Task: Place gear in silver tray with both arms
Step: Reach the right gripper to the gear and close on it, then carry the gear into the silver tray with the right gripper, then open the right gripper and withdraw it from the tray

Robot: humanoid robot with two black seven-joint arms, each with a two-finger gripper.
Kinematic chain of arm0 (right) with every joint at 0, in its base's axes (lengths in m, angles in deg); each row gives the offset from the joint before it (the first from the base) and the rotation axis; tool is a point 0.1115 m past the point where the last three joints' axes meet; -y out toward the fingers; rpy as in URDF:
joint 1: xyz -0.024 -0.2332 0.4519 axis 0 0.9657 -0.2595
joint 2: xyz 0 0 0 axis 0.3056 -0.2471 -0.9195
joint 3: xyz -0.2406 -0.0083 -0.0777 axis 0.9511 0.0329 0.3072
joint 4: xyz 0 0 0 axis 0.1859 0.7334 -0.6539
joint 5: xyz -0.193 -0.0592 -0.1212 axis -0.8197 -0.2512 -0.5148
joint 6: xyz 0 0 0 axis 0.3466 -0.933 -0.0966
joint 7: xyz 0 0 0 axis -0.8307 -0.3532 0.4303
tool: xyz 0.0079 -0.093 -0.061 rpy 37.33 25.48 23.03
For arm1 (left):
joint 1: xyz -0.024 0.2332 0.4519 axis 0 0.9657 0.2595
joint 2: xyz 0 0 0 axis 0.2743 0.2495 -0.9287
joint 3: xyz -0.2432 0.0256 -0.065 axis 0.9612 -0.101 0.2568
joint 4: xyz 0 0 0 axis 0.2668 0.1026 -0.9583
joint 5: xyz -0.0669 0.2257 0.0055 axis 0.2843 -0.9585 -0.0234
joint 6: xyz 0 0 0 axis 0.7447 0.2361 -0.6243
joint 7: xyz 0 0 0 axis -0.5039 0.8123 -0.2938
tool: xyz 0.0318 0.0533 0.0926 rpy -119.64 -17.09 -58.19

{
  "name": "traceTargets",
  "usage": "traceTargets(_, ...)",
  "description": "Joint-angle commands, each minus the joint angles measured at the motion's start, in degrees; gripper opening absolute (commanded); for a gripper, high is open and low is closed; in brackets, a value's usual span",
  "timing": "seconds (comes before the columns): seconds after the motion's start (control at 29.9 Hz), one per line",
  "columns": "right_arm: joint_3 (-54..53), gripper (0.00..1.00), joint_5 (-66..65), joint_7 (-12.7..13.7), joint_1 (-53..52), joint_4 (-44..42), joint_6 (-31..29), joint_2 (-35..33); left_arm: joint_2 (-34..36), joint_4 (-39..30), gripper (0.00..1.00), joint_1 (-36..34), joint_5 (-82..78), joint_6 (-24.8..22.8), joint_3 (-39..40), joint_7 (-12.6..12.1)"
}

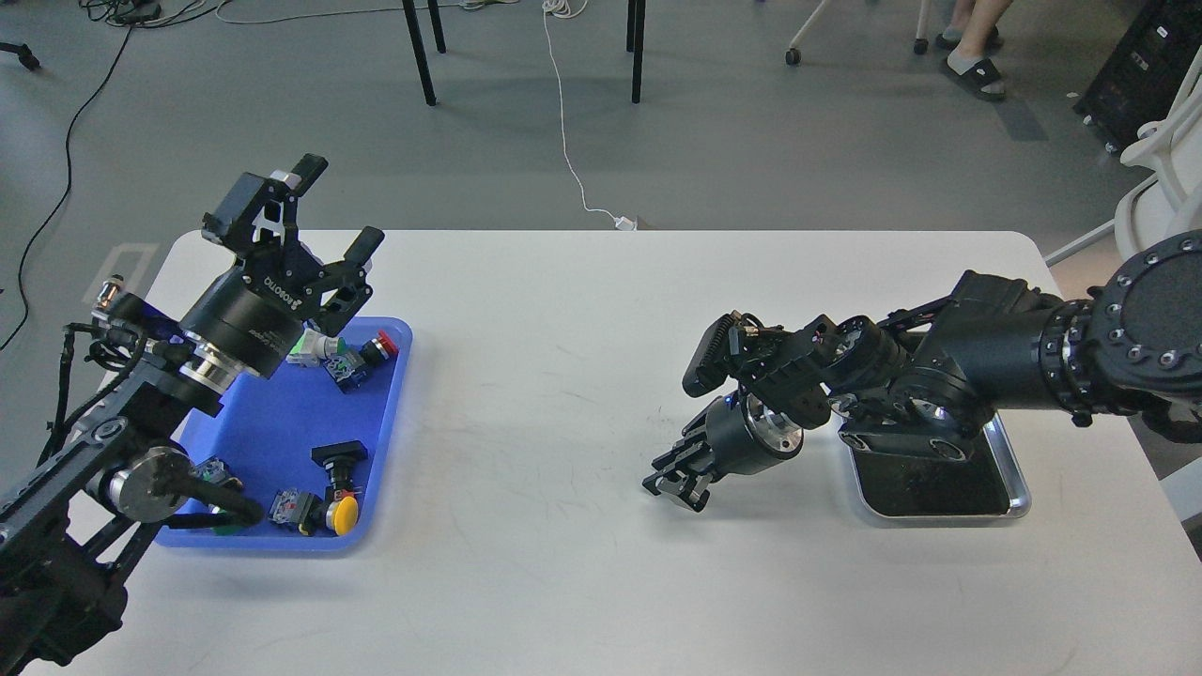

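Two arms up over the white table, neither holding anything. L gripper is raised above the blue tray, fingers spread wide, empty. R gripper hangs low just left of the silver tray; its fingers are dark and seen near end-on, so spread or pressed together can't be told. Silver tray sits at right, partly under the R arm. Parts in the blue tray look like push-buttons, e.g. a yellow-capped one (no clear gear visible). Judgement: L should drop straight down on one part, pinch its body w/o nudging neighbours, then carry across.
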Motion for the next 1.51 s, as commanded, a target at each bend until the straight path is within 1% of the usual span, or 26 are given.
traceTargets(0.0,-0.11,0.2,0.11,0.0,-0.76,0.17,0.01,-0.18,-0.1,0.0,0.97,0.0,0.09,-0.16,0.0,-0.09)
traceTargets(0.13,-0.46,0.2,0.2,0.0,-3.75,0.7,0.1,-2.63,-0.19,0.0,0.97,0.0,0.0,-0.16,0.0,-0.09)
traceTargets(0.2,-0.64,0.2,0.29,0.0,-6.47,2.19,0.1,-5.0,-0.27,0.0,0.97,0.0,0.09,-0.16,0.0,0.0)
traceTargets(0.3,-0.55,0.2,0.2,0.0,-10.34,5.79,0.01,-10.79,-0.19,0.0,0.97,0.0,0.0,-0.16,0.0,-0.09)
traceTargets(0.4,-0.2,0.21,-0.32,0.0,-12.37,9.74,-0.16,-18.53,-0.36,-0.09,0.97,0.0,0.0,-0.16,0.0,-0.09)
traceTargets(0.5,0.24,0.21,-2.16,0.0,-11.67,11.34,-0.42,-25.65,-0.36,0.0,0.97,0.0,0.0,-0.16,0.0,-0.09)
traceTargets(0.7,2.18,0.21,-2.96,0.0,-5.79,10.81,-0.42,-33.74,-0.36,-0.53,0.97,0.17,0.0,-0.16,0.09,0.0)
traceTargets(0.84,2.18,0.21,-2.96,0.0,-3.15,9.94,-0.34,-35.77,-0.45,-0.88,0.97,0.7,-0.09,-0.16,0.09,0.0)
traceTargets(1.0,2.0,0.22,-2.87,0.0,0.28,5.28,-0.07,-35.43,-1.33,-0.88,0.97,0.7,-0.26,-0.16,0.09,0.0)
traceTargets(1.07,1.83,0.25,-2.87,0.0,1.42,4.75,0.01,-35.25,-1.68,-0.88,0.97,0.7,-0.26,0.02,0.09,0.0)
traceTargets(1.14,1.04,0.26,-2.87,0.0,2.3,4.75,0.1,-35.16,-2.03,-0.88,0.97,0.7,-0.35,-0.07,0.09,0.0)
traceTargets(1.27,-0.02,0.31,-2.87,0.0,3.8,4.22,0.01,-35.16,-2.12,-0.88,0.97,0.7,-0.35,0.02,0.09,0.0)
traceTargets(1.37,-0.11,0.38,-2.87,0.0,4.41,3.95,0.01,-35.16,-2.03,-0.88,0.97,0.7,-0.35,0.02,0.09,0.0)
traceTargets(1.4,-0.46,0.44,-2.87,0.0,4.59,3.95,0.1,-35.16,-2.03,-0.88,0.97,0.7,-0.35,0.02,0.09,0.0)
traceTargets(1.47,-1.51,0.66,-2.79,0.0,4.94,4.04,0.1,-35.34,-2.03,-0.88,0.97,0.7,-0.44,0.02,0.09,0.0)
